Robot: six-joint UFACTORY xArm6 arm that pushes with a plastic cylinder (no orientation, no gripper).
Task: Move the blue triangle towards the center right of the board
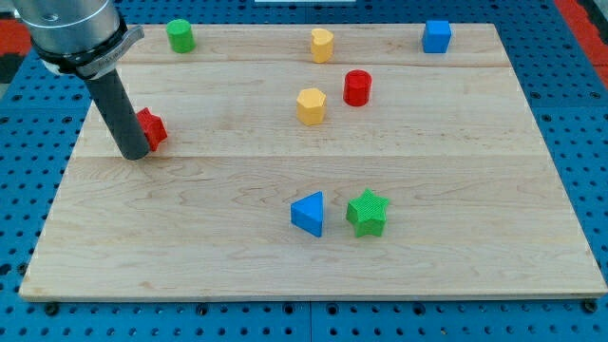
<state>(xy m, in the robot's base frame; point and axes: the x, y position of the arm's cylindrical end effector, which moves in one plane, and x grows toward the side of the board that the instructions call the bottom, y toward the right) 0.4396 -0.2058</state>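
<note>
The blue triangle (309,213) lies on the wooden board (456,190) below its middle, pointing to the view's left. A green star (367,213) sits just to its right, with a clear gap between them. My tip (135,154) rests on the board at the far left, touching the left side of a red block (150,128). The tip is far to the left of the blue triangle and a little above it in the view.
A green cylinder (180,36) stands at the top left. A yellow block (322,45) and a blue cube (437,36) stand along the top edge. A yellow hexagonal block (311,105) and a red cylinder (357,87) stand above the middle.
</note>
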